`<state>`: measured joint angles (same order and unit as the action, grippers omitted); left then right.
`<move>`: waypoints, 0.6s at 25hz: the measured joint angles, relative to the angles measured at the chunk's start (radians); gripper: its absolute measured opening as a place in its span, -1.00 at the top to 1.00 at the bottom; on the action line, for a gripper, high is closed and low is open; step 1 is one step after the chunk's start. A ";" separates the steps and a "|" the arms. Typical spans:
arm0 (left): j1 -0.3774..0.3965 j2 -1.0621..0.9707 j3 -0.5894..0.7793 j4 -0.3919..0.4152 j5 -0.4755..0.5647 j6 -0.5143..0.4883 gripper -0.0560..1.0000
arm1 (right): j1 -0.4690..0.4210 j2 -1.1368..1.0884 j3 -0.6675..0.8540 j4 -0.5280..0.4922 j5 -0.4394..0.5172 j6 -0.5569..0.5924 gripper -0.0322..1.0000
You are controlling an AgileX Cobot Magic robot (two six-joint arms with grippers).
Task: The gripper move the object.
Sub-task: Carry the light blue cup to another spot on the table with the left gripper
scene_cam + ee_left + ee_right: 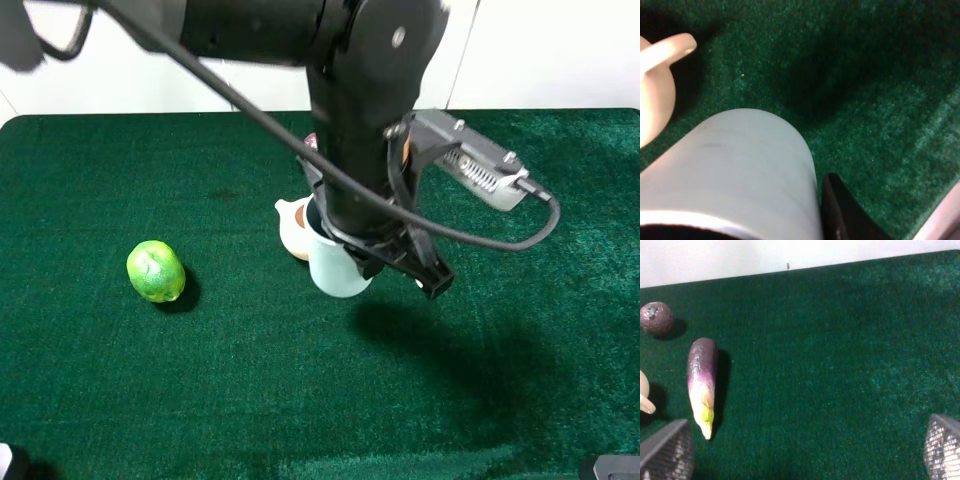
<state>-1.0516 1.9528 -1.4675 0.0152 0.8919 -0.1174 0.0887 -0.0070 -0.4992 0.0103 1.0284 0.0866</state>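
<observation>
The cup [336, 272] is held in the air over the middle of the desk [250, 400], just beside the cream teapot [294, 230], under the wrist of the left arm [370, 150]. The left arm's fingers [840, 212] look clamped on it; one black finger lies flush against the cup's wall in the left wrist view, and the other is hidden behind the cup.

The step in hand, as I judge it, is setting the cup down. The teapot's projecting part points away from the cup, but its body is close by, so the last motion should be straight down, not sideways; a sideways move could drag or tip the teapot. The cup should come down on bare cloth, away from the teapot and well apart from the green fruit [155, 271]. The cup is plain plastic and probably light and smooth; a firm, even squeeze and a level wrist should hold it upright, while too hard a grip might flex the wall. It should go down gently, flat on its base.

The right arm's fingers [665, 452] stand wide apart over open cloth, near an aubergine [702, 382]; they hold nothing.
</observation>
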 joint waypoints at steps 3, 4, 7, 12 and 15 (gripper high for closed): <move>0.000 0.000 0.051 0.000 -0.061 -0.011 0.73 | 0.000 0.000 0.000 0.000 0.000 0.000 -0.40; 0.000 0.000 0.064 -0.001 -0.078 -0.015 0.73 | 0.000 0.000 0.000 0.000 0.000 0.000 -0.40; 0.000 0.000 0.113 -0.001 -0.143 -0.024 0.73 | 0.000 0.000 0.000 0.000 0.000 0.000 -0.40; 0.000 0.000 0.182 -0.001 -0.249 -0.033 0.73 | 0.000 0.000 0.000 0.000 0.000 0.000 -0.40; 0.000 0.000 0.204 -0.001 -0.282 -0.035 0.73 | 0.000 0.000 0.000 0.000 0.000 0.000 -0.40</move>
<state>-1.0516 1.9528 -1.2636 0.0144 0.6095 -0.1525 0.0887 -0.0070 -0.4992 0.0103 1.0284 0.0866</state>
